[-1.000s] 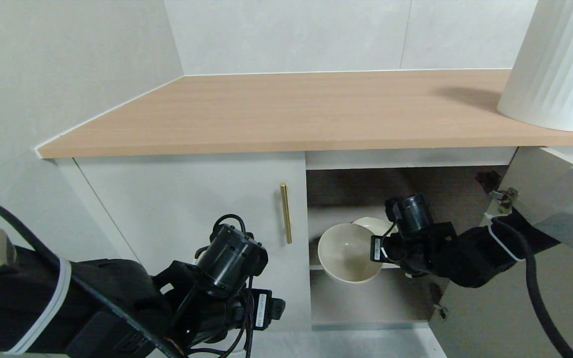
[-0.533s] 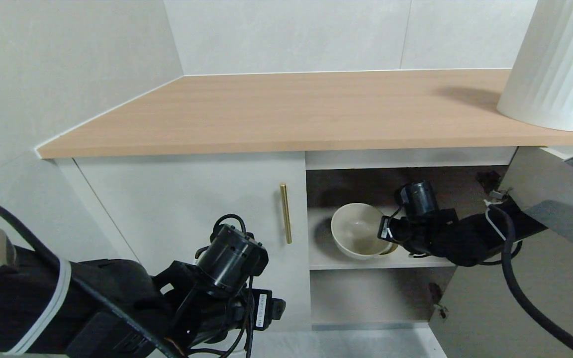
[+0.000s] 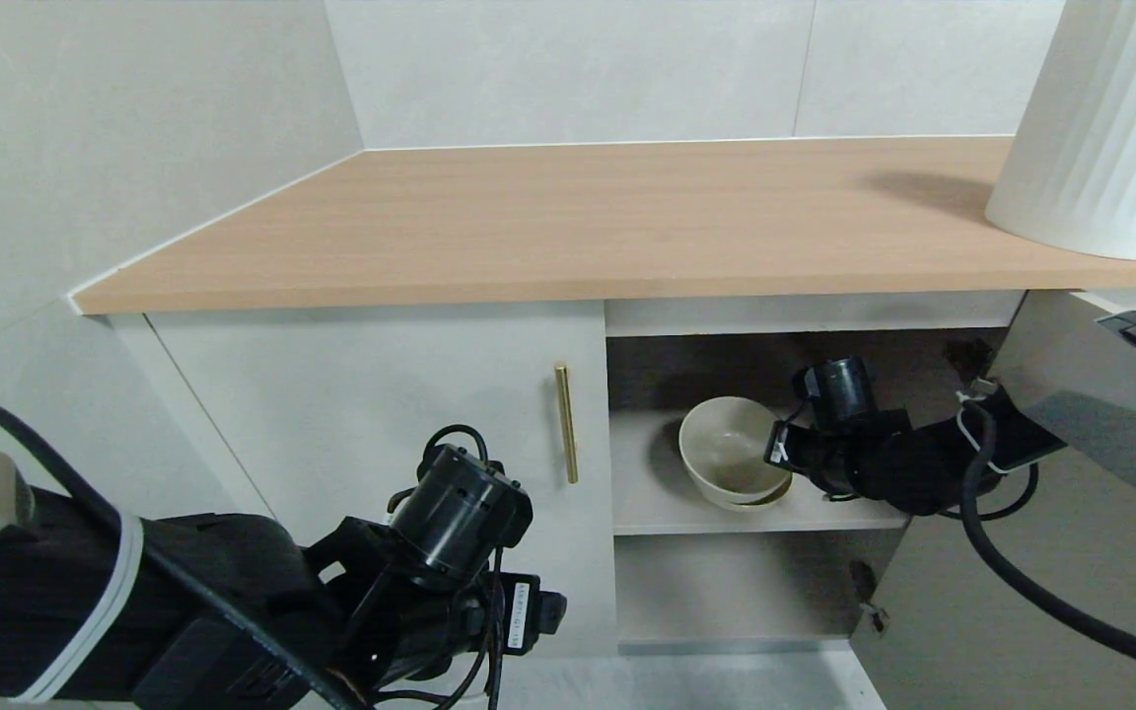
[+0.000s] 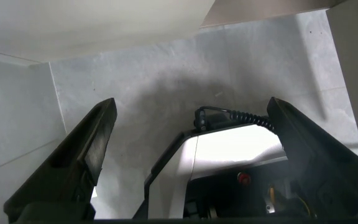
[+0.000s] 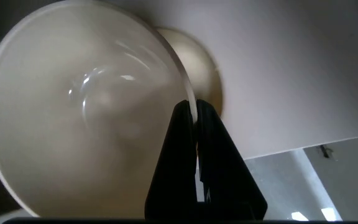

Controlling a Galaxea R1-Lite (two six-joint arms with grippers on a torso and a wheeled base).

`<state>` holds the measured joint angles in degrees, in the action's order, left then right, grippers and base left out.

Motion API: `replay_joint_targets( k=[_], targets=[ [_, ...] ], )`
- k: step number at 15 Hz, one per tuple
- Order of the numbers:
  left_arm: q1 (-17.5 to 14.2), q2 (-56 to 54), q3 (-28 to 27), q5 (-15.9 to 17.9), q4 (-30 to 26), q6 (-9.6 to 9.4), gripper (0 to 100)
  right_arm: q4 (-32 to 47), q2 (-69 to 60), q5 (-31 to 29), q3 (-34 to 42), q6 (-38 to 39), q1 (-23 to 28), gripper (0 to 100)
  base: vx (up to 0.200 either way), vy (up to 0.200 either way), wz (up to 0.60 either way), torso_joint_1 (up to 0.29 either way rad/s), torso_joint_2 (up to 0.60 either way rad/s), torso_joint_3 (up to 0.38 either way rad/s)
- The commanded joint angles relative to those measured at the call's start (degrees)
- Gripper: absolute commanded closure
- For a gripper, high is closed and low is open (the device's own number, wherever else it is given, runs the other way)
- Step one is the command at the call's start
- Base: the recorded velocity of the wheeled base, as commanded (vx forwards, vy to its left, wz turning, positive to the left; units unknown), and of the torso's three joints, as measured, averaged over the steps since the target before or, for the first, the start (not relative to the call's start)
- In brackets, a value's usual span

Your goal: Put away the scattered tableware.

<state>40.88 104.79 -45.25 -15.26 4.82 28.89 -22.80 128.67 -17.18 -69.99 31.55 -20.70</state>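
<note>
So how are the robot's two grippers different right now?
The left gripper is open and holds nothing; the right gripper is shut on the rim of a cream bowl. The left gripper hangs low, in front of the closed door; the right gripper is inside the cabinet, over its shelf. Both are black.

Readable text: none I can make out, white sticker point(image 3: 519, 613) near my left gripper point(image 4: 191, 104), print too small, second sticker point(image 3: 778, 451) behind my right gripper point(image 5: 196, 111), likewise illegible.
</note>
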Motion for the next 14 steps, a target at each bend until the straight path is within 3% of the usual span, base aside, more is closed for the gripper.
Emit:
replay_joint_targets(
  k=[1, 14],
  targets=[
    [-0.01, 0.06, 0.08, -0.03, 0.02, 0.02, 0, -0.06, 0.62, -0.14, -0.33, 0.0, 0.57, 100, 0.0, 0.0, 0.0, 0.0, 0.0, 0.0],
    [-0.01, 0.15, -0.01, -0.03, 0.02, 0.02, 0, 0.03, 2.81, -1.98, -1.82, -0.08, 1.89, 100, 0.0, 0.0, 0.0, 0.0, 0.0, 0.0]
  ],
)
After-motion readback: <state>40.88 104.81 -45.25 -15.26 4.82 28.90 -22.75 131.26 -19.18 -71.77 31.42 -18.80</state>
